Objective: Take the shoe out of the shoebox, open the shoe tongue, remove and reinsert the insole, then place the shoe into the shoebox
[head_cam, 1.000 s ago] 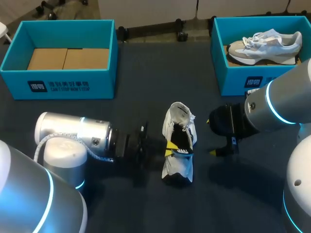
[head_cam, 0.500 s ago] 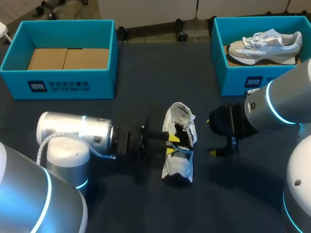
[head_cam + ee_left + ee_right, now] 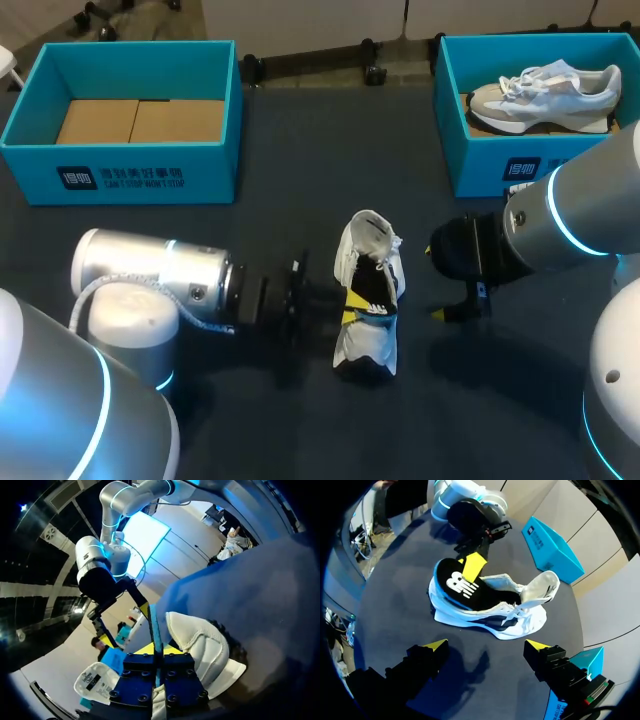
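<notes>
You have a dark, matte surface (image 3: 300,200) in front of you, running the full width of the head view. Three things lie directly on it. At the far left corner sits the left box (image 3: 120,178), teal and open-topped, with its long printed wall facing you. At the far right corner sits the right box (image 3: 480,165), the same teal and also open-topped, well apart from the first. Between them, but closer to you, near the middle, a white and black shoe (image 3: 368,345) lies with its length pointing away from you.
</notes>
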Available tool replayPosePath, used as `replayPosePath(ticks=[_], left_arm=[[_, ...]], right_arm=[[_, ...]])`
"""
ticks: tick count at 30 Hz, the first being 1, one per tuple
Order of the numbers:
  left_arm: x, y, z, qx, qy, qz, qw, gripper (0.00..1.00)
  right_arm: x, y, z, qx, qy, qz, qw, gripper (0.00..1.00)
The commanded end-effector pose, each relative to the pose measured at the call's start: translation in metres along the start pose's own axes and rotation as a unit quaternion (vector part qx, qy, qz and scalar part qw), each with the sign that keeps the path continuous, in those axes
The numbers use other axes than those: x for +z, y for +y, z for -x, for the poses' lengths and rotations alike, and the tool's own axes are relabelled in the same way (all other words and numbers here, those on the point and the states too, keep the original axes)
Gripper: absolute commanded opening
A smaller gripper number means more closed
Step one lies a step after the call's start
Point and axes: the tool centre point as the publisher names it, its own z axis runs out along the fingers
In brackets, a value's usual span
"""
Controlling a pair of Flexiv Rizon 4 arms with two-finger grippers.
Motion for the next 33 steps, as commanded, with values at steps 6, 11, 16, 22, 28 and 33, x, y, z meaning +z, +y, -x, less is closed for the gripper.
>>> replayPosePath(ticks=[6, 11, 16, 22, 28, 33], left_arm=[[0.002, 0.018, 0.003, 0.011, 0.018, 0.016, 1.000, 0.00], [0.000, 0.027, 0.004, 0.010, 0.019, 0.025, 0.999, 0.00], [-0.003, 0.021, 0.005, 0.006, 0.011, 0.027, 1.000, 0.34], [-0.004, 0.003, 0.009, 0.009, 0.002, 0.015, 1.000, 0.39], [0.002, -0.007, 0.009, 0.012, 0.003, 0.003, 1.000, 0.18], [0.009, -0.005, 0.006, 0.008, 0.013, -0.004, 1.000, 0.00]], right_arm=[[-0.001, -0.001, -0.002, -0.001, -0.001, 0.001, 1.000, 1.00], [-0.001, -0.001, -0.002, -0.001, -0.001, 0.001, 1.000, 1.00], [-0.001, -0.001, -0.002, -0.001, -0.001, 0.001, 1.000, 1.00], [-0.001, -0.001, -0.002, -0.001, -0.001, 0.001, 1.000, 1.00], [-0.001, -0.001, -0.002, -0.001, -0.001, 0.001, 1.000, 1.00], [-0.001, -0.001, -0.002, -0.001, -0.001, 0.001, 1.000, 1.00]])
